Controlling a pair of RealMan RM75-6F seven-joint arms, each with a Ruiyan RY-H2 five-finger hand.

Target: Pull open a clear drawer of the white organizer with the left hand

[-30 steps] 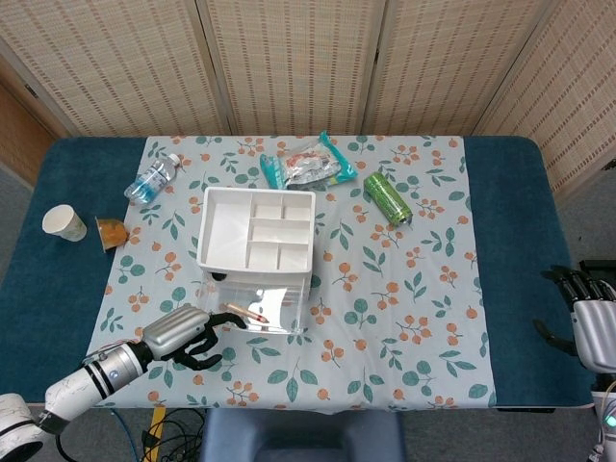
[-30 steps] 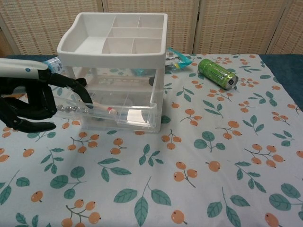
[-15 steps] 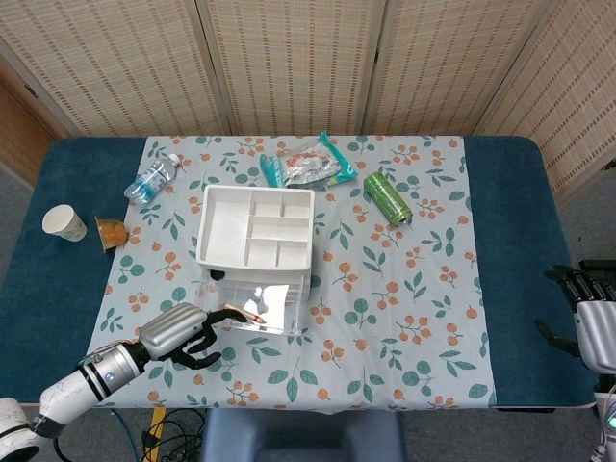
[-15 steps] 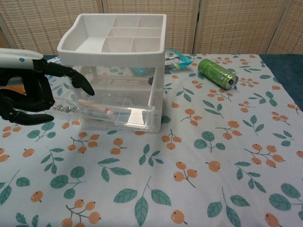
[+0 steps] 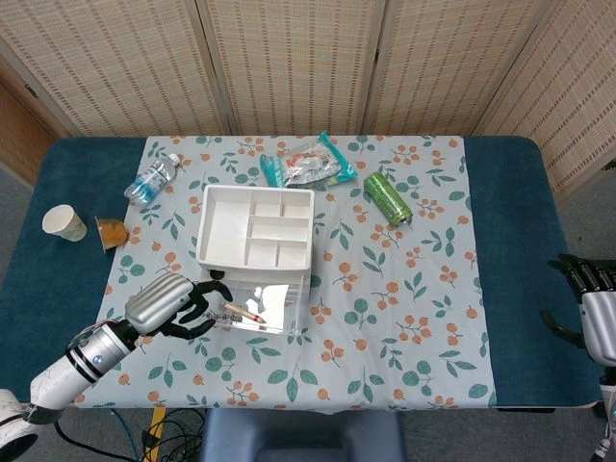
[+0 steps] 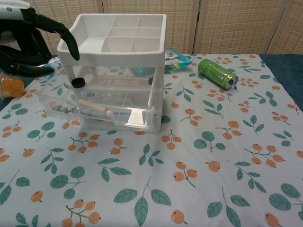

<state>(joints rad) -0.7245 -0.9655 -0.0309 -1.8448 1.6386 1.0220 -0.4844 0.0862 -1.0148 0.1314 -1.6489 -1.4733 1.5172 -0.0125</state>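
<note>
Left arm: I see it come in from the lower left corner of the head view, white forearm angled up and to the right.
Left hand [image 5: 171, 306]: raised off the table, silver back up, my dark fingers [image 6: 64, 33] curled downward and apart, nothing held.
Right hand [image 5: 592, 310]: at the far right edge of the head view, only partly shown, dark fingers spread, nothing in it.
</note>
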